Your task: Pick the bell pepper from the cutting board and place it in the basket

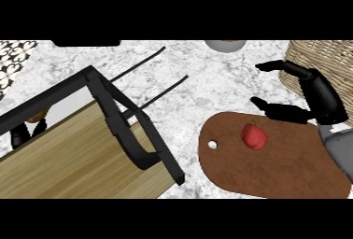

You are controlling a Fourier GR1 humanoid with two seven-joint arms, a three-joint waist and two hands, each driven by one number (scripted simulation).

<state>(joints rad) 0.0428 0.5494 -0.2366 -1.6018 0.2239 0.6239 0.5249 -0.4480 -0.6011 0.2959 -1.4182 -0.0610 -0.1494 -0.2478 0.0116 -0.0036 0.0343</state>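
Bell pepper (254,136): red, lying on the brown cutting board (276,172), toward the board's far edge and well right of the small white hole near the board's left rim. Nothing holds it.

Cutting board: rests on the marbled bench (200,84) in the near right of the scene.

Right hand (310,100): positioned just beyond and to the right of the bell pepper, above the board's far right edge. Its fingers (276,65) are spread wide and curved, thumb toward the pepper, upper fingers farther off. No contact with the pepper is visible. The left hand shows only in part, at the far left behind the black frame.

Near left: a wooden tray-like surface with a black frame and handle (134,140), apart from the board.

Basket (324,56): woven, at the far right, beyond the right hand; only part of it shows.

Far edge: a grey bowl-like item (225,45), partly cut off.

Step in hand, as judged: approach to grasp; the pick is not yet made.

Next move calls for: bring the right hand nearer and leftward until the fingers straddle the pepper, close on it, lift it off the board, then carry it far and right over the basket rim.
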